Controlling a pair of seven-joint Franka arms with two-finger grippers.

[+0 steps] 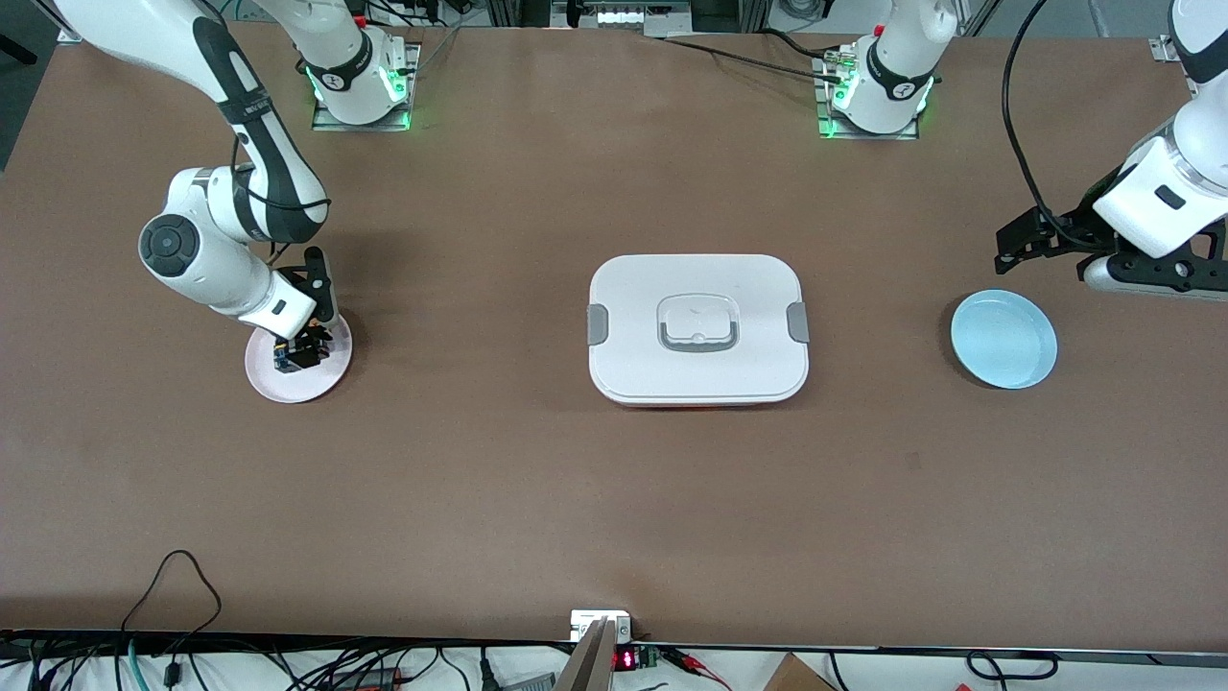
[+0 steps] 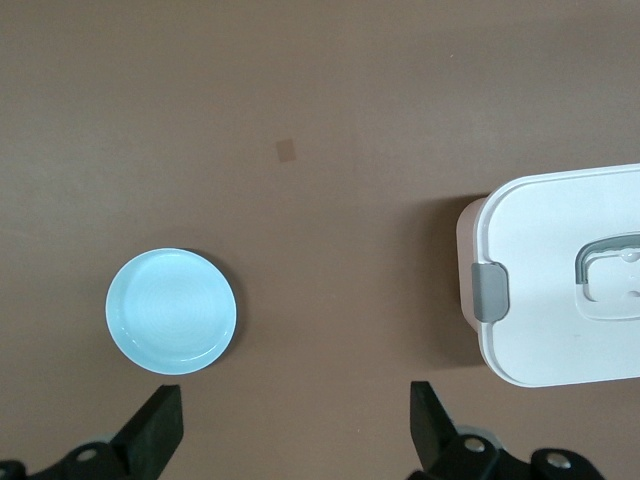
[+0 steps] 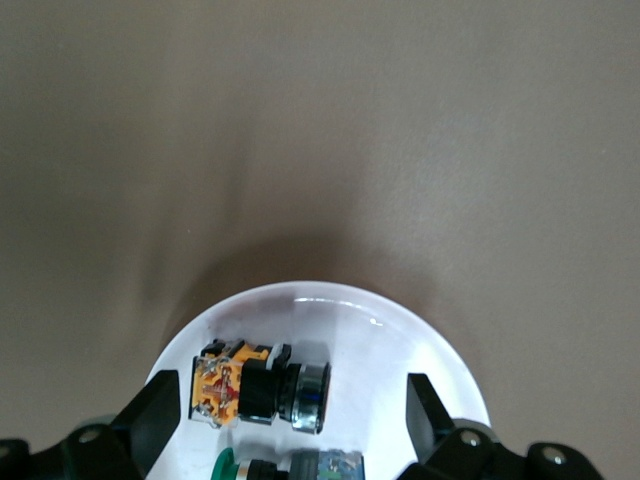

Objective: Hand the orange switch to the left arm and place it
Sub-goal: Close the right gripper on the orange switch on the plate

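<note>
The orange switch (image 3: 255, 386) lies on its side on a small white plate (image 3: 400, 340), beside a green-capped switch (image 3: 290, 466). My right gripper (image 3: 290, 415) is open low over this plate, one finger on each side of the orange switch without touching it. In the front view the right gripper (image 1: 305, 347) covers the orange switch on the plate (image 1: 321, 379) at the right arm's end of the table. The white box (image 1: 698, 326) stands at the table's middle. My left gripper (image 1: 1019, 242) waits open and empty in the air, over the table beside a blue plate (image 1: 1003, 339).
The left wrist view shows the empty blue plate (image 2: 172, 322) and one end of the box (image 2: 560, 275) with its grey clip (image 2: 490, 291). Bare brown table lies between the plates and the box. Cables run along the table edge nearest the front camera.
</note>
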